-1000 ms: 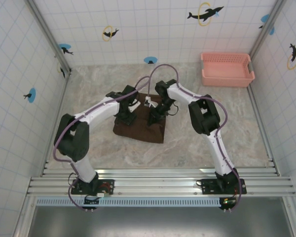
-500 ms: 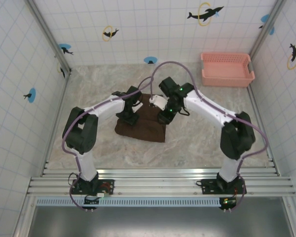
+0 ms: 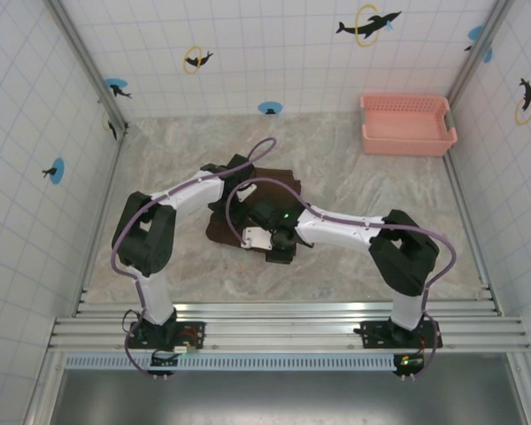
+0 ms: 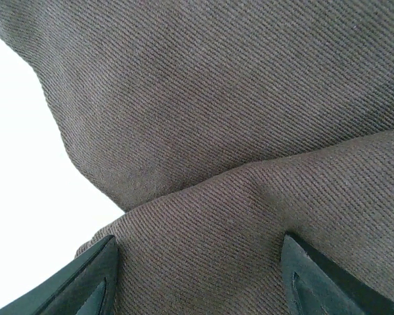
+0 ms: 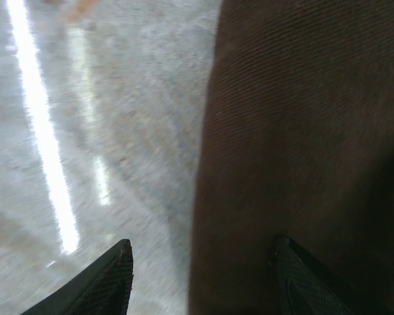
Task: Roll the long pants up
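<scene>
Brown long pants (image 3: 221, 232), open tabletop (image 3: 363, 177) around

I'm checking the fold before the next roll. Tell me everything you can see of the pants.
The pants are dark brown, twill-woven soft fabric, folded into a roughly rectangular bundle lying flat on the table. A soft crease runs across the top layer. The open left gripper hangs over it. The open right gripper straddles an edge, one finger over bare table. Contact cannot be told.
</scene>
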